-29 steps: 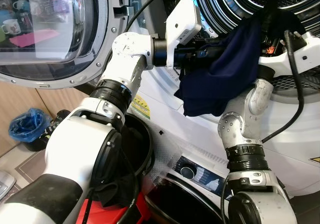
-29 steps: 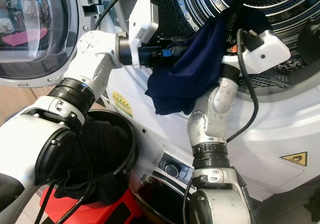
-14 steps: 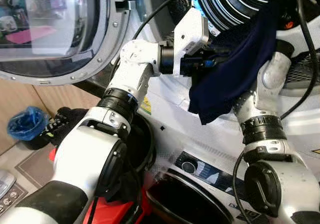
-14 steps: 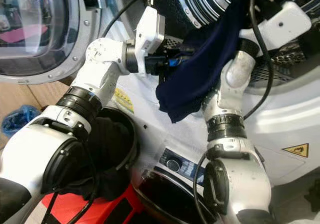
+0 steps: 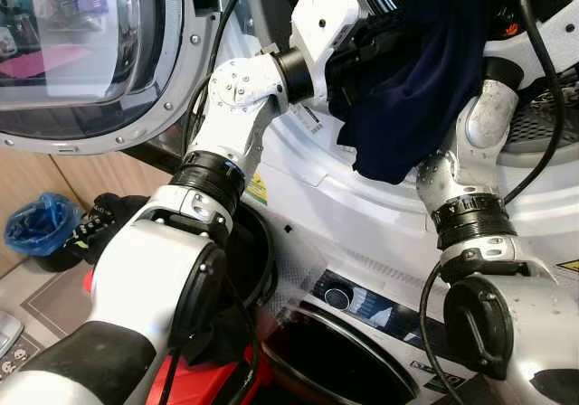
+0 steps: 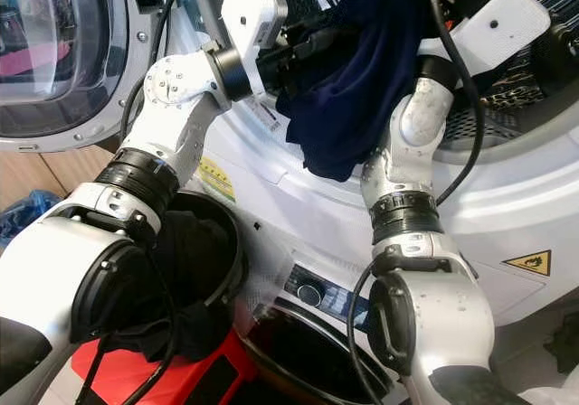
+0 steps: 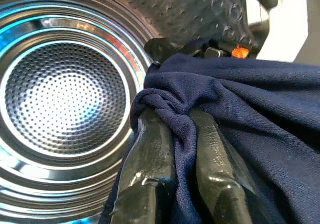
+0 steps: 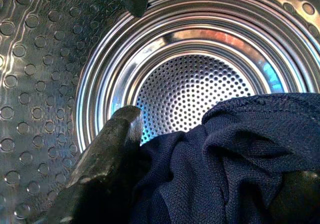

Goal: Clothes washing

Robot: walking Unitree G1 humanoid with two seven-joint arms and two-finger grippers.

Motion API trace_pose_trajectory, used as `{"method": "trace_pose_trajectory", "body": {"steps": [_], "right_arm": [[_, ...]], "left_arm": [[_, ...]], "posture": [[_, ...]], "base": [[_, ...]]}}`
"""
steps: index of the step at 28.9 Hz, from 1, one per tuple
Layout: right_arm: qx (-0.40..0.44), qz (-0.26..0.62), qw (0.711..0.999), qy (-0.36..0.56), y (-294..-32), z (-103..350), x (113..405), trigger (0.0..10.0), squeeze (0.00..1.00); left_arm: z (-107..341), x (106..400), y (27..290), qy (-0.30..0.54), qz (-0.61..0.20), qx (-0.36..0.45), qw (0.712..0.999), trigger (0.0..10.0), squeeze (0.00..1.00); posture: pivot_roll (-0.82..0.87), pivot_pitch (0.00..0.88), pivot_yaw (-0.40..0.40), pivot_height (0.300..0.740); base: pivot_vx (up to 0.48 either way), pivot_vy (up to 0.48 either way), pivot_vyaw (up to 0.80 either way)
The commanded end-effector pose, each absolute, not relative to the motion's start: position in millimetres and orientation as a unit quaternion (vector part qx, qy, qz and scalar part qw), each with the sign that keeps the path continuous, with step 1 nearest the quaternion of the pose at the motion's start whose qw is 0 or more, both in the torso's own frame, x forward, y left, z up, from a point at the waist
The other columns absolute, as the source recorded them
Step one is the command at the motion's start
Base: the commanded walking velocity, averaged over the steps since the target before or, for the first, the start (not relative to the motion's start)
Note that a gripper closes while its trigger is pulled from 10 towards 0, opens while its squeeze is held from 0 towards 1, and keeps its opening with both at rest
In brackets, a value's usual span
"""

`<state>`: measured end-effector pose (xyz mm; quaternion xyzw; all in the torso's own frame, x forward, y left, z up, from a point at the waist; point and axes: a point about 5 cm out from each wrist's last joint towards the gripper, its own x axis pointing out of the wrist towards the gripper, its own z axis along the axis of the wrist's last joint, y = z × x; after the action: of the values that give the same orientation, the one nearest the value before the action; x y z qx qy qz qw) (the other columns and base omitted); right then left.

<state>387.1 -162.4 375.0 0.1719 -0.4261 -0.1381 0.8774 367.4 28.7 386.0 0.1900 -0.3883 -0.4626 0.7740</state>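
A navy garment (image 5: 398,107) hangs over the lower rim of the washer's open steel drum (image 7: 65,94). My left gripper (image 7: 175,121) is raised to the drum mouth and shut on a fold of this garment; the cloth is pinched between its two black fingers (image 7: 150,149). From the right, my right arm (image 5: 475,134) reaches up into the drum. Its gripper (image 8: 210,149) is open, fingers wide apart, with the navy cloth bunched between them and the perforated drum back (image 8: 195,89) beyond. In the eye views the cloth hides both grippers' fingertips.
The round glass washer door (image 5: 81,52) stands open at the left. Below it a black basket (image 6: 194,269) with dark clothes rests on a red stand (image 6: 136,369). A lower machine with a control knob (image 5: 337,295) sits under the drum. A blue bag (image 5: 36,224) lines a small black bin on the floor.
The camera has shifted. My left gripper has lifted the navy garment higher towards the drum mouth, so less of it hangs below the rim. The right arm stays inside the drum.
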Motion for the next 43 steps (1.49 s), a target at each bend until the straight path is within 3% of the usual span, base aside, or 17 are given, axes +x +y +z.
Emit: {"method": "trace_pose_trajectory", "body": {"steps": [1,5,10,13,15,16,17,18,26,34,43], "right_arm": [[0.158,-0.162,0.875,-0.427,-179,379,387,10.0,0.0],[0.132,-0.2,0.872,-0.426,-190,382,386,10.0,0.0],[0.119,-0.246,0.863,-0.425,-207,379,383,10.0,0.0],[0.117,-0.254,0.862,-0.423,-210,375,383,10.0,0.0],[0.117,-0.258,0.863,-0.419,-212,372,383,10.0,0.0],[0.117,-0.258,0.863,-0.418,-212,371,384,10.0,0.0],[0.116,-0.259,0.863,-0.417,-212,371,384,10.0,0.0],[0.116,-0.259,0.864,-0.417,-212,371,384,10.0,0.0],[0.112,-0.254,0.867,-0.415,-205,369,385,10.0,0.0],[0.113,-0.251,0.868,-0.412,-203,367,386,10.0,0.0],[0.114,-0.251,0.871,-0.407,-203,364,387,10.0,0.0]], "left_arm": [[408,360,25,-0.426,-0.438,0.209,0.764,10.0,0.0],[425,358,29,-0.468,-0.362,0.246,0.768,10.0,0.0],[427,356,29,-0.489,-0.31,0.321,0.749,10.0,0.0],[419,355,24,-0.485,-0.328,0.35,0.731,10.0,0.0],[411,357,20,-0.457,-0.374,0.332,0.735,10.0,0.0],[408,358,19,-0.448,-0.39,0.325,0.736,10.0,0.38],[407,358,18,-0.445,-0.401,0.316,0.736,10.0,0.82],[406,358,18,-0.437,-0.411,0.3,0.742,10.0,1.0],[411,359,20,-0.438,-0.409,0.298,0.743,10.0,1.0],[411,356,21,-0.437,-0.427,0.313,0.727,10.0,1.0],[419,342,17,-0.491,-0.386,0.376,0.684,10.0,1.0]], "posture": [[0.07,0.108,-0.006,0.74],[0.08,0.11,-0.007,0.74],[0.08,0.111,-0.007,0.74],[0.08,0.115,-0.006,0.74],[0.08,0.115,-0.005,0.74],[0.08,0.114,-0.004,0.74],[0.08,0.114,-0.004,0.74],[0.08,0.117,-0.001,0.74],[0.08,0.118,-0.002,0.74],[0.08,0.117,-0.002,0.74],[0.08,0.118,-0.001,0.74]], "base": [[0.0,0.0,0.0],[0.0,0.0,0.0],[0.0,0.0,0.0],[0.0,0.0,0.0],[0.0,0.0,0.0],[0.0,0.0,0.0],[0.0,0.0,0.0],[0.0,0.0,0.0],[0.0,0.0,0.0],[0.0,0.0,0.0],[0.0,0.0,0.0]]}}
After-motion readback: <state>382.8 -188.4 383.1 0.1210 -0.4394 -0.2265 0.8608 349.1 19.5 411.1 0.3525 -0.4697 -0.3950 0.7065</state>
